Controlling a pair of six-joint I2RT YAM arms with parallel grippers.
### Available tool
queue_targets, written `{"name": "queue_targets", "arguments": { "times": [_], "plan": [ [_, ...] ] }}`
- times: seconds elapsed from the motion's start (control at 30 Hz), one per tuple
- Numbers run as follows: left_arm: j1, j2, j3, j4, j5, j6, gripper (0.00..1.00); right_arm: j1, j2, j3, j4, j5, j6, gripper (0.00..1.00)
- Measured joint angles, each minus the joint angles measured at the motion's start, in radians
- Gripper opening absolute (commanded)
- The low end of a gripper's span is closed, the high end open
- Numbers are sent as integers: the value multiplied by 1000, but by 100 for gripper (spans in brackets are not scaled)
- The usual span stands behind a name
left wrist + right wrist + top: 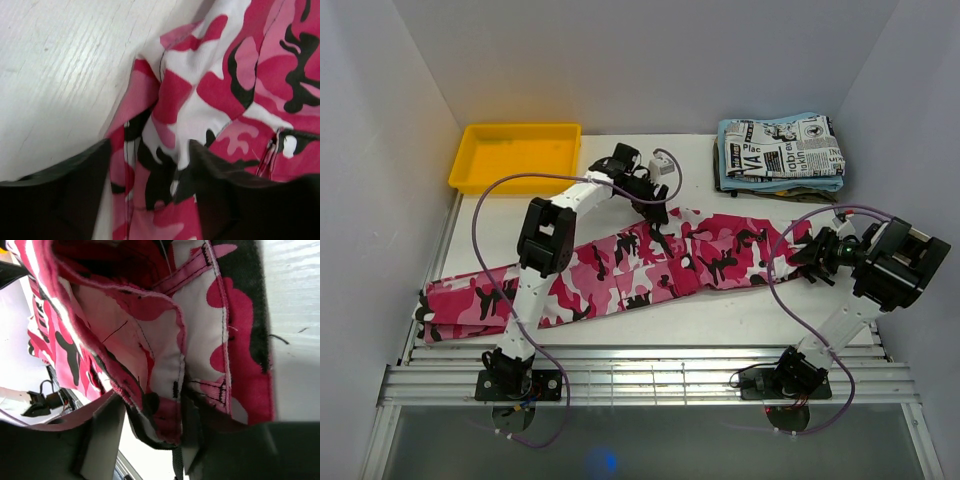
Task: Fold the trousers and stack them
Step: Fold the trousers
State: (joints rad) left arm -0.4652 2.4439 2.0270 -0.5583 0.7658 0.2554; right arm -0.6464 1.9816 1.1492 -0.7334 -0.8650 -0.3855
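The left claw [657, 212] is opening wide over a raised fold of the trousers [620, 272]. In the left wrist view its two dark fingers [67, 197] stand on either side of a bunched ridge of camouflage cloth that fills the space between them. This fold sits on the far edge of the garment, about midway along its length.

The right claw [817, 252] is closing on the waist end. In the right wrist view its fingers [102, 437] stand apart around the seamed waistband and a belt loop, and the cloth hangs open above them with the pale inside showing.

The trousers lie stretched slantwise across the counter [720, 312]. The leg ends are at the near left edge, touching the slatted rail there, and the waist is at the right, near the right claw. The stretch between the two claws looks rumpled, and the legs to the left lie flatter.

Bare counter shows in front of the trousers on the right and behind them on the left. A yellow tray [515, 155] sits in the far left corner, well apart from the cloth. A folded stack topped by a newspaper-print garment [782, 148] sits far right, just beyond the waist end. White walls close in the left, far and right sides.
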Motion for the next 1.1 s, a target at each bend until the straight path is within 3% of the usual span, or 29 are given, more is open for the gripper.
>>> {"name": "queue_targets", "arguments": {
  "times": [0.07,0.2,0.33,0.53,0.73,0.8,0.9,0.93,0.97,1.03,1.1],
  "plan": [
    [16,-23,-1,-51,-1,15,91,1,8,8,-2,16,4,36],
    [68,-160,-69,-149,-22,41,92,5,19,20,0,66,16,23],
    [181,-404,-229,-198,-25,51,92,5,16,20,7,96,23,13],
    [449,-673,-460,-258,-35,92,90,-17,-29,6,6,177,8,8],
    [686,-755,-647,-369,-106,175,89,-95,-69,2,-9,264,-43,8],
    [749,-771,-694,-406,-133,211,88,-116,-80,2,-18,291,-64,18],
    [818,-791,-739,-435,-174,271,86,-122,-96,3,-44,312,-97,47],
    [827,-800,-755,-435,-184,290,86,-122,-106,3,-58,315,-112,65],
    [830,-810,-771,-436,-189,304,86,-124,-120,3,-77,319,-125,75],
    [828,-830,-795,-441,-190,322,87,-129,-159,0,-113,343,-167,84],
    [827,-848,-801,-445,-181,320,88,-135,-192,-2,-128,394,-204,86]
  ]
}}
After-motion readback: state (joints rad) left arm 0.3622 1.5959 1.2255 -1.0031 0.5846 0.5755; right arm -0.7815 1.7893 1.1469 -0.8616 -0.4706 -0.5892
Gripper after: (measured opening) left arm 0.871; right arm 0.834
